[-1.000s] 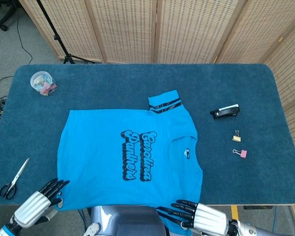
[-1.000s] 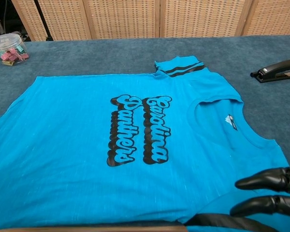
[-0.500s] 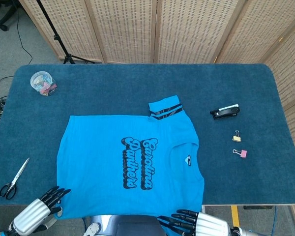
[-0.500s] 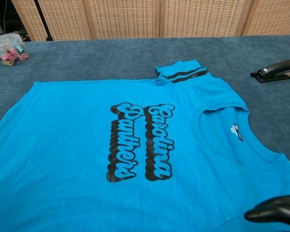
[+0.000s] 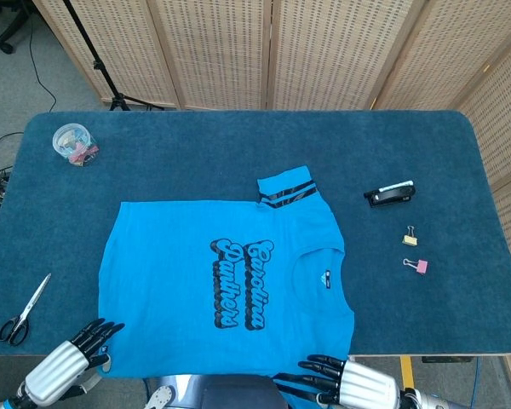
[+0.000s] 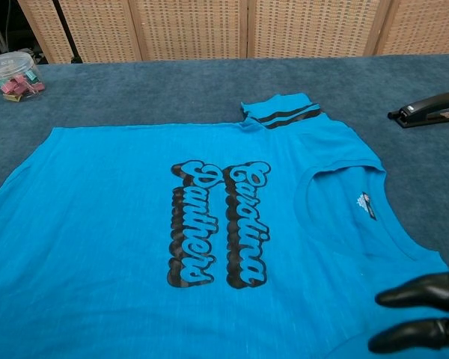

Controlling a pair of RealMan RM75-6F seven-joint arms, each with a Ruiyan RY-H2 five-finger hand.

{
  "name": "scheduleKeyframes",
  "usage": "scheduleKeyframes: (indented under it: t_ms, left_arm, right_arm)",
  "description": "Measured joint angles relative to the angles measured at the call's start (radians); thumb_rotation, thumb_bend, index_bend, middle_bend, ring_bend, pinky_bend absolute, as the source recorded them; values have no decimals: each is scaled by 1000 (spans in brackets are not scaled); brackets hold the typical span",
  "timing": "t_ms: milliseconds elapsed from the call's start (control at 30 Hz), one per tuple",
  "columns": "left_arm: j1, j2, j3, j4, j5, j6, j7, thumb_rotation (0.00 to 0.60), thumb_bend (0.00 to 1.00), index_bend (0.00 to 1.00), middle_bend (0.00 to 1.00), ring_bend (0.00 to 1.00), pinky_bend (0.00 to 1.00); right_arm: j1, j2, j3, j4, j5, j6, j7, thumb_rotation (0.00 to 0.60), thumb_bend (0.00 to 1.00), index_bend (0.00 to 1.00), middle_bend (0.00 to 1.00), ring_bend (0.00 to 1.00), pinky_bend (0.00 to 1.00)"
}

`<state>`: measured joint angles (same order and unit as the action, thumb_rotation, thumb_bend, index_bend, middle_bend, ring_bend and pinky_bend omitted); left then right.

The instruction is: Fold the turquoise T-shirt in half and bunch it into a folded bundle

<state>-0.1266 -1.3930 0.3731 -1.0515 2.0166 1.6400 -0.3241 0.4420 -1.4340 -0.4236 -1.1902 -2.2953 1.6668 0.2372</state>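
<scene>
The turquoise T-shirt [image 5: 238, 281] lies flat and face up on the blue table, black lettering in the middle, collar to the right. Its far sleeve [image 5: 285, 186] is folded over, and its near edge hangs over the table front. My left hand [image 5: 72, 358] is at the shirt's near left corner, with a bit of hem showing under its fingers. My right hand [image 5: 341, 379] reaches over the near right edge; its dark fingers [image 6: 423, 295] lie spread above the cloth by the collar. Whether it grips the cloth is hidden.
Scissors [image 5: 24, 311] lie at the near left. A clear jar of clips [image 5: 74, 143] stands at the far left. Right of the shirt are a black stapler [image 5: 389, 194] and two binder clips [image 5: 414, 251].
A second ago the shirt slid toward me along with both hands. Since half a second ago it has stayed put, while my right hand shifted slightly away from me and further over the cloth.
</scene>
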Motion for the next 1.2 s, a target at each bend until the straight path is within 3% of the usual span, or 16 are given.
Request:
scheduleKeyframes:
  t_ms: [233, 533, 733, 967, 1200]
  left_arm:
    - [-44, 37, -83, -123, -62, -25, 52, 600, 596, 746, 0, 0, 0]
    - [-150, 113, -221, -326, -200, -155, 97, 600, 597, 746, 0, 0, 0]
    - [-229, 134, -330, -404, -343, -281, 123, 600, 599, 747, 0, 0, 0]
    - [-355, 126, -483, -428, -578, -493, 190, 600, 600, 748, 0, 0, 0]
    - [-429, 57, -547, -315, -697, -604, 217, 600, 600, 748, 0, 0, 0]
  right_arm:
    - [17, 27, 75, -57, 140, -10, 95, 600, 543, 662, 134, 0, 145]
    - [80, 94, 238, -158, 370, -93, 209, 600, 543, 664, 134, 0, 150]
    - [141, 105, 357, -195, 534, -218, 259, 600, 543, 665, 135, 0, 150]
    - [247, 43, 512, -93, 767, -455, 300, 600, 543, 666, 139, 0, 153]
    - [323, -77, 571, 148, 844, -600, 333, 600, 543, 666, 139, 0, 153]
